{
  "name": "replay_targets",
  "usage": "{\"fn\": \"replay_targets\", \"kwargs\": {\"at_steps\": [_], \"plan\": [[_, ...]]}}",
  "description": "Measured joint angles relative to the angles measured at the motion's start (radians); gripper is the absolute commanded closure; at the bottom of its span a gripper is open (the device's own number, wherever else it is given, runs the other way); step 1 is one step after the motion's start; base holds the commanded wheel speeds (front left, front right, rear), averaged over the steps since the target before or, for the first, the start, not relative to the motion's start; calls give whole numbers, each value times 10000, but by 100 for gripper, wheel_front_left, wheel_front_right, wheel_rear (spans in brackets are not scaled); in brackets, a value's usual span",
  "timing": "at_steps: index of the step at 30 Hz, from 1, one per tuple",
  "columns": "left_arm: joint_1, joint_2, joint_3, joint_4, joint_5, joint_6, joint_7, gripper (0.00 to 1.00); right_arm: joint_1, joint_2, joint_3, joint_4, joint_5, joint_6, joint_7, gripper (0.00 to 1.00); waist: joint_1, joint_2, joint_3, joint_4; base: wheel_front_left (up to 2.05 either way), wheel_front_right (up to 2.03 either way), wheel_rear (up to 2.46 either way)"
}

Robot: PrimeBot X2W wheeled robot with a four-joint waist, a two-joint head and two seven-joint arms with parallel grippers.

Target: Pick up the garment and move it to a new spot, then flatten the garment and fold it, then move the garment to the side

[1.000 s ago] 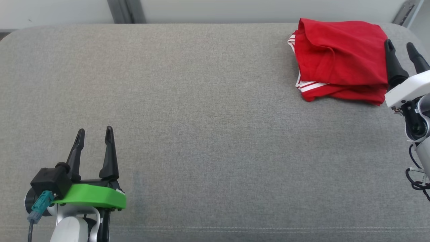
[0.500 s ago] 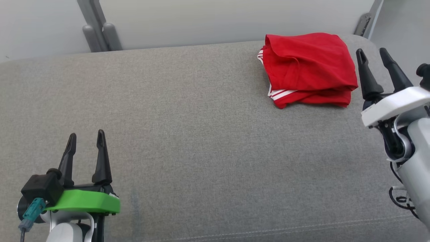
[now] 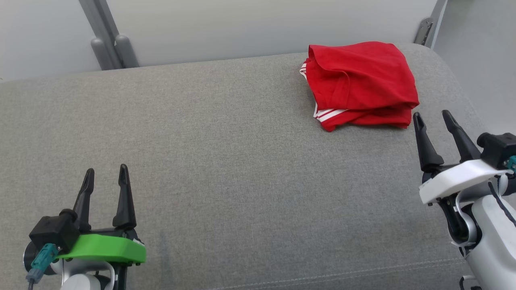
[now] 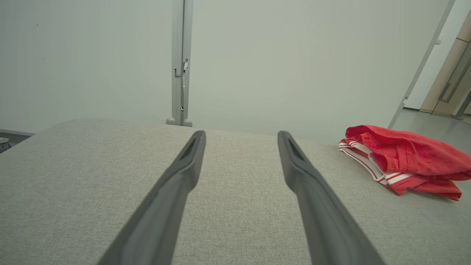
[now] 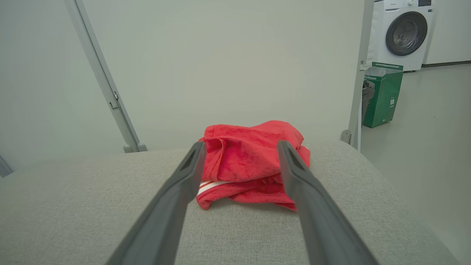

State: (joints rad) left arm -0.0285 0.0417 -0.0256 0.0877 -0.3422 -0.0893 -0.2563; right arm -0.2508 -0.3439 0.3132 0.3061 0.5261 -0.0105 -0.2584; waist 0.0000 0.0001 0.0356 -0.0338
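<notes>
Red garment [image 3: 360, 84], folded, white-striped: upper right of frame on grey cushion [image 3: 225, 161]. Right gripper [image 3: 433, 121], fingers apart, just below it, not touching. Left gripper [image 3: 105, 177], fingers apart, lower left, well apart.

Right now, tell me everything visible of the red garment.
The red garment is soft, matte cloth, folded into a rough, rumpled bundle of several layers, with white stripes showing at its near left edge. It lies at the far right of the grey padded surface, near its rounded corner. Only the surface touches it; the right gripper, jaws open, stands just short of its near right corner.
</notes>
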Motion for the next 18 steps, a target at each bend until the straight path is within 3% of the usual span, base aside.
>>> {"fn": "replay_targets", "kwargs": {"at_steps": [18], "plan": [[130, 0, -125, 13, 117, -73, 0, 0, 1063, 232, -368, -957, -644, -102, 0, 0, 0, 0, -110, 92, 0, 0, 0]]}}
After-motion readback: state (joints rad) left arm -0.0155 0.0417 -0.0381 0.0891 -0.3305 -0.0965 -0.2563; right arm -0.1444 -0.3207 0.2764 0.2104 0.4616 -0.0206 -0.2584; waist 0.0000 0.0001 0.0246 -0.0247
